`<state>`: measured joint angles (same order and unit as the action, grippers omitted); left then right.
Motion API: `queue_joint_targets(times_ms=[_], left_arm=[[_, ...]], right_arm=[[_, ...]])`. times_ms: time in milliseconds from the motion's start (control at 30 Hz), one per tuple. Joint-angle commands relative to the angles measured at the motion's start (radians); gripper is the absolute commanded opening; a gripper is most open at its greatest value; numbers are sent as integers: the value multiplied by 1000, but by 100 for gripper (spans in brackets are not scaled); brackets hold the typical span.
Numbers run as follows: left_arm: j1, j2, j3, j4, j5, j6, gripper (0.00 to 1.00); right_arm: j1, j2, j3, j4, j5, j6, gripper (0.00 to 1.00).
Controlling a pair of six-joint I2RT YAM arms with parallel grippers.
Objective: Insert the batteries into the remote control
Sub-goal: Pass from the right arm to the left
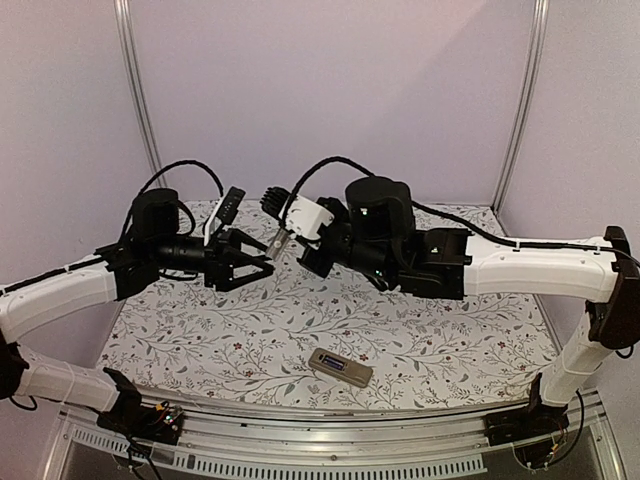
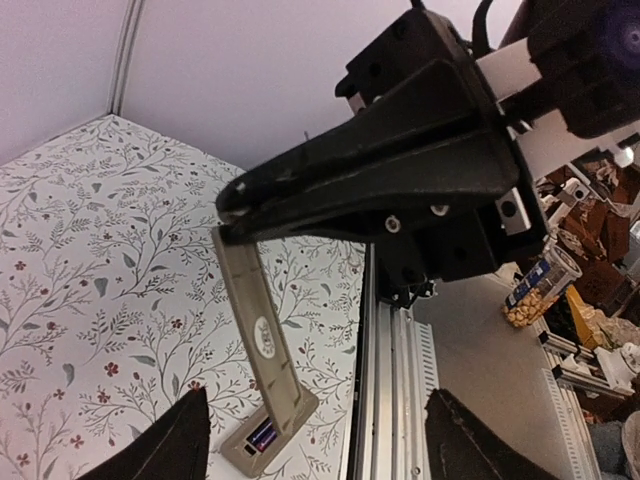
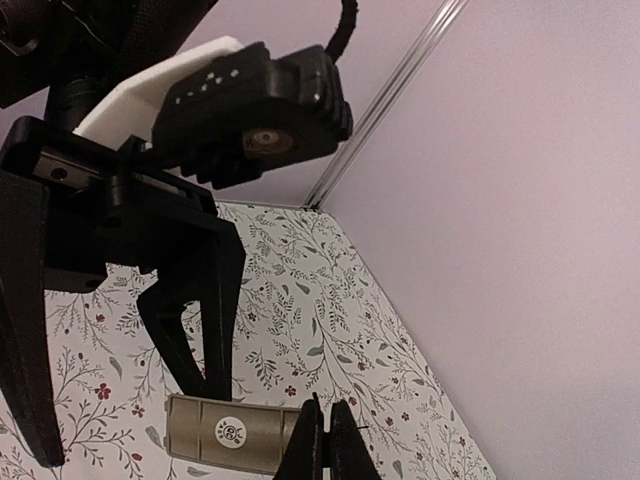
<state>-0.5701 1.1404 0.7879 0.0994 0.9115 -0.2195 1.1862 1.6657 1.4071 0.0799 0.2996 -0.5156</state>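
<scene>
Both arms are reaching in over the table point(image 1: 450, 340), held up in the air with fingertips almost meeting. My left gripper point(image 1: 262, 258) points right, jaws spread wide with nothing in them, and my right gripper point(image 2: 232, 205) points left, pinched tight on one end of a flat tan panel point(image 2: 262, 335) that hangs down from it. The remote control point(image 1: 340, 367) lies well apart, back-up near the front edge, long axis roughly left-right with its right end slightly nearer my bases.

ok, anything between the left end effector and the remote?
Nothing. In the top view, only bare floral table cover lies between the raised left end effector and the remote.
</scene>
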Motion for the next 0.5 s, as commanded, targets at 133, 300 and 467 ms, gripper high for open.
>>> queue_joint_targets(times_ms=[133, 300, 467], left_arm=[[8, 66, 44, 103, 28, -142, 58], [2, 79, 44, 131, 53, -155, 40], [-14, 81, 39, 134, 54, -157, 24]], right_arm=[[0, 14, 12, 29, -78, -89, 0], [0, 11, -1, 38, -98, -92, 0], [0, 11, -6, 39, -103, -93, 0]])
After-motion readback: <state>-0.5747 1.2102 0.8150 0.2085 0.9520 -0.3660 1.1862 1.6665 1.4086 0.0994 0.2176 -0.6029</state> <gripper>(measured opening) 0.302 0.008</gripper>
